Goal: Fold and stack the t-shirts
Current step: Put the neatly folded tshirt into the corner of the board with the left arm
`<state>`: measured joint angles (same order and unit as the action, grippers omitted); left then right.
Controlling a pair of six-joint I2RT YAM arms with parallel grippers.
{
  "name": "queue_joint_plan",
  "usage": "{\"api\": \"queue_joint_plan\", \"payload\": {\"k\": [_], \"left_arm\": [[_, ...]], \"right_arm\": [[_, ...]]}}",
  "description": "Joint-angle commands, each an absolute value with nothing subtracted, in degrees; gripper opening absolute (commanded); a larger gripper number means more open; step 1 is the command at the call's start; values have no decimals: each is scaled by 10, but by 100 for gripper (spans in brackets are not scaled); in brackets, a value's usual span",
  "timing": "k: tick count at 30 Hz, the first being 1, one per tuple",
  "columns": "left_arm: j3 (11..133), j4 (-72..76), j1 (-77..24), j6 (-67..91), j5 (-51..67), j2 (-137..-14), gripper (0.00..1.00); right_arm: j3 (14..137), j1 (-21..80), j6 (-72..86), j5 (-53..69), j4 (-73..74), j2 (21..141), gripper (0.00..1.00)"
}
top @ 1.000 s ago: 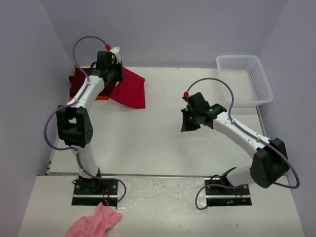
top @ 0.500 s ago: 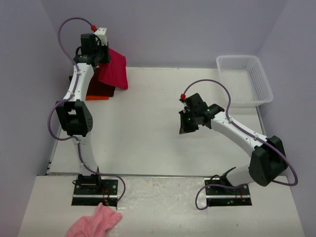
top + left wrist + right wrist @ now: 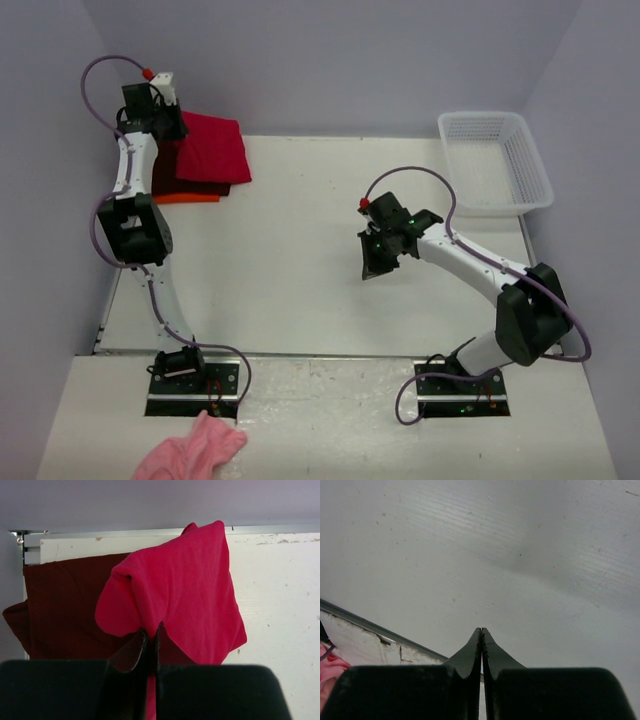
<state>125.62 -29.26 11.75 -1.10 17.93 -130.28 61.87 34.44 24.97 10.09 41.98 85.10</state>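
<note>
Swung leftward, left jaws pinch red t-shirt [image 3: 190, 590] over maroon t-shirt [image 3: 65, 610] — right jaws shut, empty; basket [image 3: 490, 160] apart

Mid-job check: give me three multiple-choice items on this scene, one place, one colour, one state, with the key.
1. Where is the white basket? A far right of the table; B near left; C centre.
2. Colour of the t-shirt in the left gripper? A orange; B bright red; C blue.
3. The right gripper is: A open; B shut on cloth; C shut, empty.
Key: A, it sits at the far right corner; B, red fabric is pinched there; C, jaws meet over bare table.
</note>
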Motion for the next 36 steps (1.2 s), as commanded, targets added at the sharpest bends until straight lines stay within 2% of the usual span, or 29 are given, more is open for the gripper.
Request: {"api": "queue_joint_plan", "payload": {"k": [1, 23, 36], "left_arm": [[1259, -265, 123, -16, 207, -1276, 0], [1205, -241, 136, 10, 220, -1196, 0], [1228, -267, 143, 3, 190, -1186, 0]], "right_arm": [[642, 352, 243, 113, 422, 874, 0], [651, 357, 242, 115, 409, 903, 0], [652, 357, 240, 114, 410, 909, 0]]}}
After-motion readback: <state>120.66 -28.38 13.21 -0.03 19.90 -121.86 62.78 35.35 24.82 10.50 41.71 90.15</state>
